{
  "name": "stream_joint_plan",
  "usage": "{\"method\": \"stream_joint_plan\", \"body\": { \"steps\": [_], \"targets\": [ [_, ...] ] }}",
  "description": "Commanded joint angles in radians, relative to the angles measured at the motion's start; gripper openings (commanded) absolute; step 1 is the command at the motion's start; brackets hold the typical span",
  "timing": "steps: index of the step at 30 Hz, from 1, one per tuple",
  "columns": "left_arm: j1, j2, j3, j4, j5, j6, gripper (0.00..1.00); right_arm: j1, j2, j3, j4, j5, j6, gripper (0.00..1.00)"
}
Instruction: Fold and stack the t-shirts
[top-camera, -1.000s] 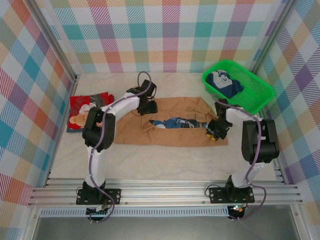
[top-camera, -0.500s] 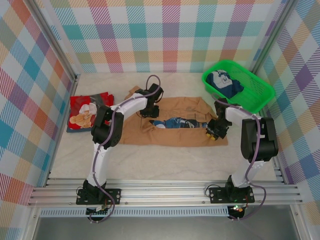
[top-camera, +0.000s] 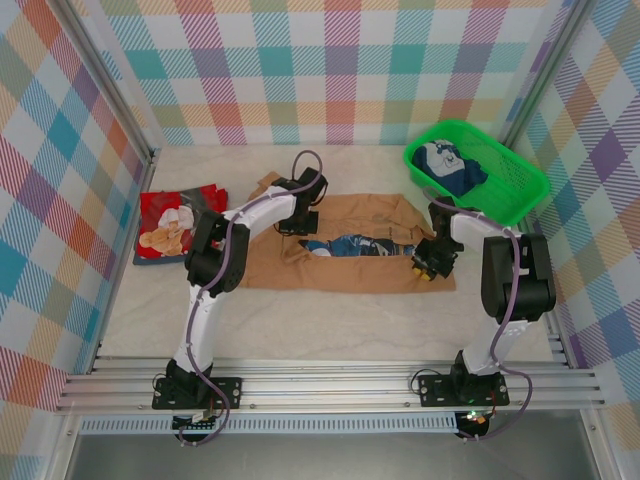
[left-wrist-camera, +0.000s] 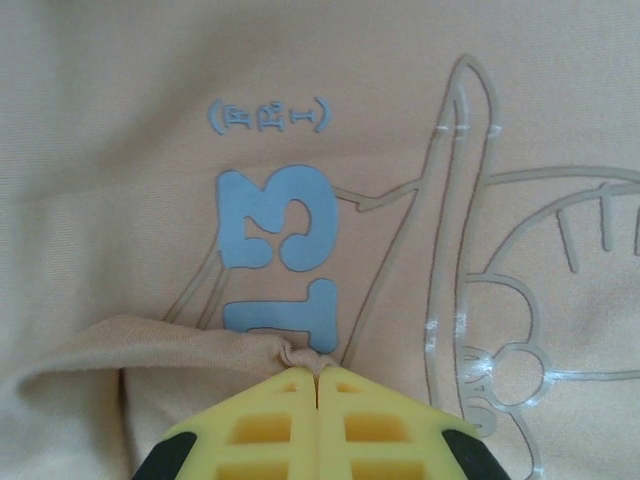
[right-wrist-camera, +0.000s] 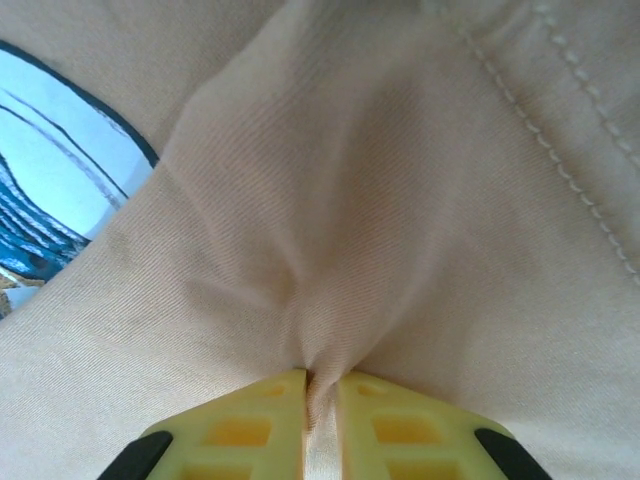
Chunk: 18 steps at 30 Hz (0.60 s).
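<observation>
**Spotter:** What have you got?
**Operator:** Tan shirt (top-camera: 350, 272) lies mid-tabletop. My left gripper (left-wrist-camera: 318, 372) and right gripper (right-wrist-camera: 320, 380) are each pinched tight on a fold of it.
**Spotter:** And the fold?
**Operator:** I'd move both together, low and level, so the edge lands straight.

**Tan shirt part-folded mid-table, red shirt at the left edge**

The tan-brown t-shirt (top-camera: 340, 272) lies flat across the middle of the table, long side running left to right. Its far and near parts are folded in toward each other, leaving a strip of blue-and-white cartoon print (top-camera: 355, 245) showing between them. Up close, a blue "13" (left-wrist-camera: 275, 245) and a pale cartoon outline (left-wrist-camera: 540, 300) show on the cloth. The fabric puckers into a small gather (right-wrist-camera: 310, 300). The red t-shirt (top-camera: 165, 225) lies folded by the left edge, cartoon figures up, well apart from the tan one.
</observation>
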Motion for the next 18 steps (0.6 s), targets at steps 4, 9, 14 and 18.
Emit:
{"method": "stream_joint_plan", "body": {
  "steps": [4,9,14,18],
  "targets": [
    [0.071,-0.098,0.023,-0.046,0.02,-0.139,0.0,-0.005,0.041,0.01,-0.035,0.025,0.003,0.13],
    [0.133,-0.087,0.027,-0.019,0.108,-0.22,0.0,-0.005,0.044,0.009,-0.037,0.019,-0.001,0.13],
    [0.166,-0.066,0.044,0.012,0.17,-0.271,0.0,-0.006,0.047,0.008,-0.043,0.016,-0.008,0.13],
    [0.174,-0.048,0.072,0.011,0.179,-0.294,0.0,-0.005,0.052,0.006,-0.046,0.017,-0.008,0.13]
  ]
}}
